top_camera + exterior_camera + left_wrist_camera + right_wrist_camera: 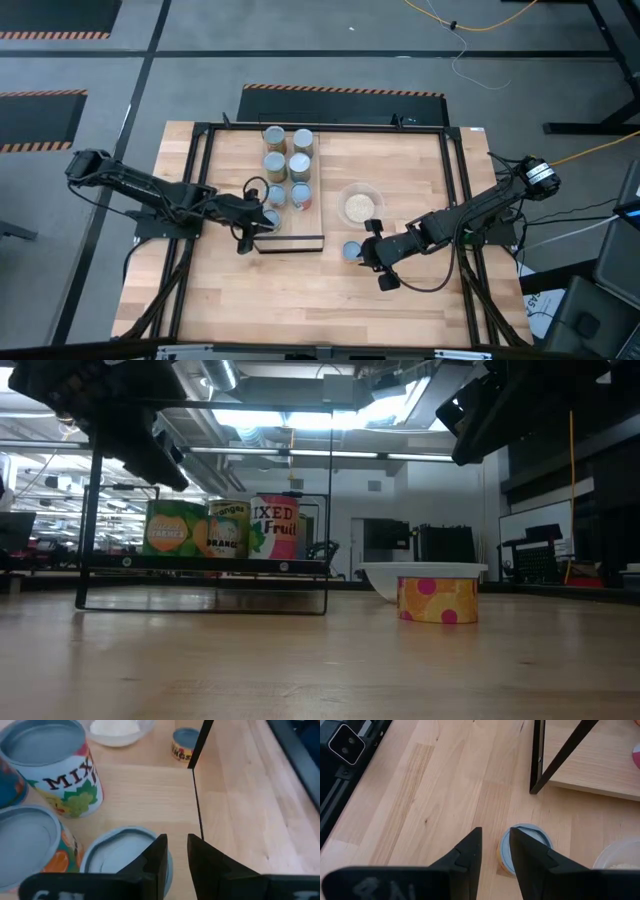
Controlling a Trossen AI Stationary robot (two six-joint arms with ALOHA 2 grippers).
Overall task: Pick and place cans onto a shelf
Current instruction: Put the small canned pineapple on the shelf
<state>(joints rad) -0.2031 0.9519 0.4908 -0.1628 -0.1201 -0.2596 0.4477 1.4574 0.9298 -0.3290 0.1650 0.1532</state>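
Several cans stand in two rows on the light-wood shelf point(305, 228), which has a thin black frame at its near end point(196, 795). My left gripper point(177, 851) hovers partly open just above the nearest can point(120, 851) on the shelf, touching nothing. One loose can point(352, 250) with a pale-blue top and an orange label point(437, 600) stands on the table, near the shelf's near right corner. My right gripper point(496, 845) is partly open and empty, above this can point(526, 845) and a little to its right.
A clear bowl point(359, 205) with beige contents stands just beyond the loose can, right of the shelf. A black frame point(455, 190) runs around the tabletop. Bare wood lies toward the table's near edge point(300, 300).
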